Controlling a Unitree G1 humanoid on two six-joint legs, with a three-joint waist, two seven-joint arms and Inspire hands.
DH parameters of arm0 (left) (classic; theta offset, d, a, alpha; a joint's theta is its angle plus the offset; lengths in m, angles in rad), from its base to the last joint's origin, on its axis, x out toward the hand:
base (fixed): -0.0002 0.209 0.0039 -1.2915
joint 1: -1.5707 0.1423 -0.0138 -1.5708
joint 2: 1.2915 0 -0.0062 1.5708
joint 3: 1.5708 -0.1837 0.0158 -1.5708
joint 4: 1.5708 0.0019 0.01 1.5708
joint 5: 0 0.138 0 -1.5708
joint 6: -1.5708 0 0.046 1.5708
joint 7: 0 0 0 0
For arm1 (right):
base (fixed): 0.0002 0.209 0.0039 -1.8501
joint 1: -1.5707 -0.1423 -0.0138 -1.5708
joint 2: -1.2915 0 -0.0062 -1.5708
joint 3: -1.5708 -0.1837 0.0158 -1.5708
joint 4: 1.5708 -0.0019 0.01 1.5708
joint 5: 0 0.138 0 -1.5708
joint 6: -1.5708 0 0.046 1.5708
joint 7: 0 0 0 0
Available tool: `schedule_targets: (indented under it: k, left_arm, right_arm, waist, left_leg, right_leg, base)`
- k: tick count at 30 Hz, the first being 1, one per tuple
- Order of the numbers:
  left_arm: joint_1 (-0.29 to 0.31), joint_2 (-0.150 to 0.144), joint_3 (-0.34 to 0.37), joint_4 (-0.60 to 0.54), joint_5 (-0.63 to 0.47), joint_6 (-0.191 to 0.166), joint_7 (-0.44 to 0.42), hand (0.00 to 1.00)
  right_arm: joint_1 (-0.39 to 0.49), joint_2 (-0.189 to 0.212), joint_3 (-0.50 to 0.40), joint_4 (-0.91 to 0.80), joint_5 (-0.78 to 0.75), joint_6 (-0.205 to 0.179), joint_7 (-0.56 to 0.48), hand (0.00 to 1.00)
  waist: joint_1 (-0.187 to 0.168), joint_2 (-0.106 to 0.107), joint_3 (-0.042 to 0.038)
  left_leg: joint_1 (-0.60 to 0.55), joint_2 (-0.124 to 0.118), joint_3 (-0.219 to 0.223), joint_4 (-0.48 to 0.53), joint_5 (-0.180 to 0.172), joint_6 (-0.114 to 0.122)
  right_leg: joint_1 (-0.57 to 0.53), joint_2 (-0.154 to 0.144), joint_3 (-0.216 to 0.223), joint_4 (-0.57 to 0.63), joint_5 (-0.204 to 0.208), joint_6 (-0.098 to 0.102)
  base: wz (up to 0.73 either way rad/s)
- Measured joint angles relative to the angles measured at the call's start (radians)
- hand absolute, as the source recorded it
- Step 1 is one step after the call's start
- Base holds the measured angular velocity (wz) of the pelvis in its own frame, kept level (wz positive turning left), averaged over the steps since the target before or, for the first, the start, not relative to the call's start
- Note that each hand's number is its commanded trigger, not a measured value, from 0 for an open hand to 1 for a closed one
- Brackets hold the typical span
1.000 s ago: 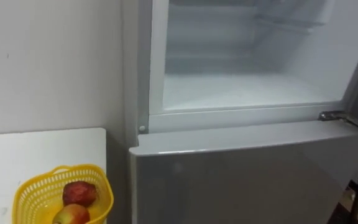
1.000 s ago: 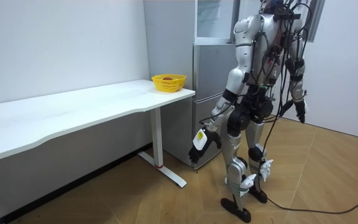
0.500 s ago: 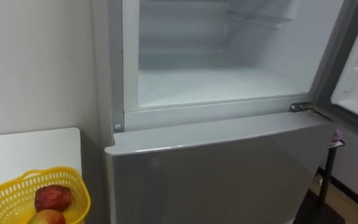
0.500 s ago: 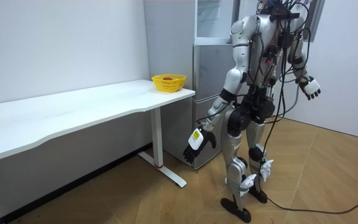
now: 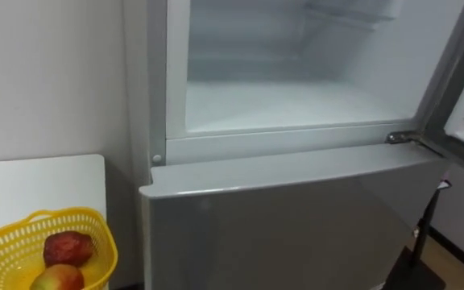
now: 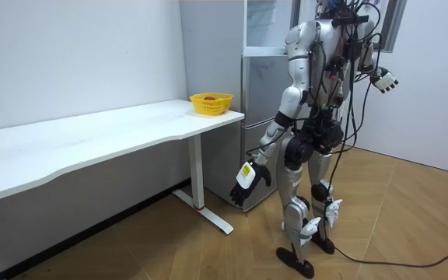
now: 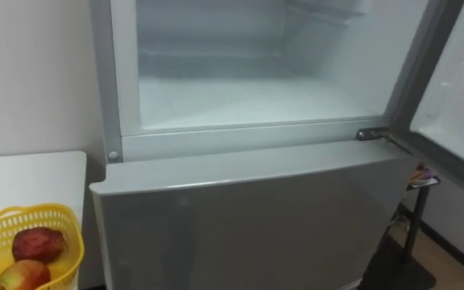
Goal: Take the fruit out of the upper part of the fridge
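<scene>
Right robot hand [image 6: 383, 80] raised higher; fridge door [image 7: 457, 105] open; yellow basket [image 5: 59, 215] beside.

Silver-grey shell, black joints.
Dark cables bundled down the back (thick tangle there), black feet, white tag on the dark left hand [image 6: 250, 177].

The fridge [image 5: 158, 97] stands right of the table [image 5: 47, 181], its upper compartment [image 5: 296, 105] above the lower door [image 5: 296, 225], while a basket [image 5: 63, 214] on the table holds two fruits [image 5: 68, 248].
</scene>
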Motion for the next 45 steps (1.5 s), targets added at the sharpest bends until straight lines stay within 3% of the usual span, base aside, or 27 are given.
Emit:
schedule_targets:
  k: [5,12,14,16,19,27,30,34,38,40,45]
  left_arm:
    - [-0.009,0.001,-0.011,0.000,0.001,-0.005,-0.004,0.00]
    - [-0.007,0.003,-0.058,0.001,-0.016,-0.008,-0.023,0.00]
    - [-0.008,0.001,-0.088,0.002,-0.018,-0.012,-0.034,0.00]
    - [-0.009,0.002,-0.087,0.002,-0.018,-0.015,-0.036,0.00]
    - [-0.007,0.001,-0.091,0.001,-0.018,-0.023,-0.035,0.00]
    - [0.002,-0.014,-0.082,0.000,-0.019,-0.074,-0.022,0.00]
    - [-0.007,-0.015,-0.075,0.000,-0.018,-0.096,0.002,0.00]
    - [-0.004,-0.018,-0.069,0.000,-0.020,-0.131,0.037,0.00]
    - [-0.004,-0.025,-0.070,0.001,-0.019,-0.140,0.050,0.00]
    - [0.004,-0.026,-0.069,0.001,-0.019,-0.142,0.076,0.00]
    - [0.006,-0.025,-0.067,0.004,-0.021,-0.165,0.128,0.00]
  right_arm:
    - [-0.008,-0.017,0.030,-0.063,-0.018,-0.027,-0.020,0.00]
    - [-0.014,-0.017,0.162,-0.144,-0.286,-0.026,-0.050,0.00]
    - [-0.008,-0.014,0.213,-0.233,-0.471,-0.004,-0.054,0.00]
    - [-0.004,-0.011,0.249,-0.278,-0.548,0.023,-0.063,0.00]
    - [-0.002,-0.006,0.345,-0.388,-0.620,0.088,-0.092,0.00]
    - [0.069,0.009,0.555,-0.664,-0.854,0.185,-0.124,0.00]
    - [0.097,0.009,0.633,-0.764,-0.866,0.205,-0.139,0.00]
    - [0.133,0.009,0.714,-0.881,-0.866,0.249,-0.124,0.00]
    - [0.133,0.009,0.757,-0.910,-0.873,0.251,-0.109,0.00]
    - [0.133,0.009,0.775,-0.953,-0.873,0.277,-0.105,0.00]
    - [0.133,0.003,0.803,-0.967,-0.873,0.294,-0.083,0.00]
  waist:
    - [0.007,0.001,0.0003]
    - [0.003,0.008,0.0037]
    - [0.000,0.019,0.0091]
    - [-0.001,0.023,0.0111]
    - [-0.004,0.024,0.0114]
    - [-0.029,0.024,0.0115]
    - [-0.032,0.022,0.0128]
    - [-0.039,0.004,0.0226]
    - [-0.048,-0.005,0.0279]
    - [-0.060,-0.006,0.0285]
    - [-0.078,-0.017,0.0344]
  left_leg:
    - [-0.001,0.000,0.005,0.004,0.000,0.000]
    - [-0.004,0.000,0.010,0.002,0.001,0.000]
    - [-0.003,-0.001,0.006,0.002,0.001,0.000]
    - [-0.003,-0.001,0.006,-0.002,0.005,-0.002]
    - [-0.005,-0.005,0.021,-0.017,0.022,-0.004]
    - [0.016,-0.001,0.016,-0.020,0.043,-0.019]
    - [0.020,0.003,0.016,-0.021,0.048,-0.025]
    - [0.031,0.004,-0.008,-0.025,0.051,-0.031]
    - [0.027,0.005,-0.016,-0.026,0.051,-0.032]
    - [0.013,0.005,-0.021,-0.027,0.052,-0.032]
    - [0.013,0.005,-0.032,-0.027,0.052,-0.032]
  right_leg:
    - [-0.005,0.000,0.001,0.000,0.000,0.000]
    - [-0.010,-0.001,0.004,0.005,0.000,0.000]
    - [-0.016,-0.002,0.004,0.016,-0.001,0.000]
    - [-0.018,-0.003,0.004,0.018,-0.002,-0.001]
    - [-0.051,-0.009,0.006,0.055,-0.016,-0.008]
    - [-0.056,-0.010,-0.004,0.088,-0.037,-0.023]
    - [-0.059,-0.003,0.003,0.091,-0.039,-0.028]
    - [-0.053,0.001,0.000,0.100,-0.044,-0.036]
    - [-0.053,0.002,-0.004,0.100,-0.043,-0.037]
    - [-0.065,0.003,-0.006,0.105,-0.041,-0.040]
    - [-0.060,0.006,-0.008,0.103,-0.038,-0.043]
  base:
    - [-0.04]
    - [-0.03]
    - [0.00]
    - [0.00]
    - [-0.09]
    - [0.00]
    - [-0.07]
    - [0.02]
    - [0.05]
    - [0.00]
    - [-0.01]
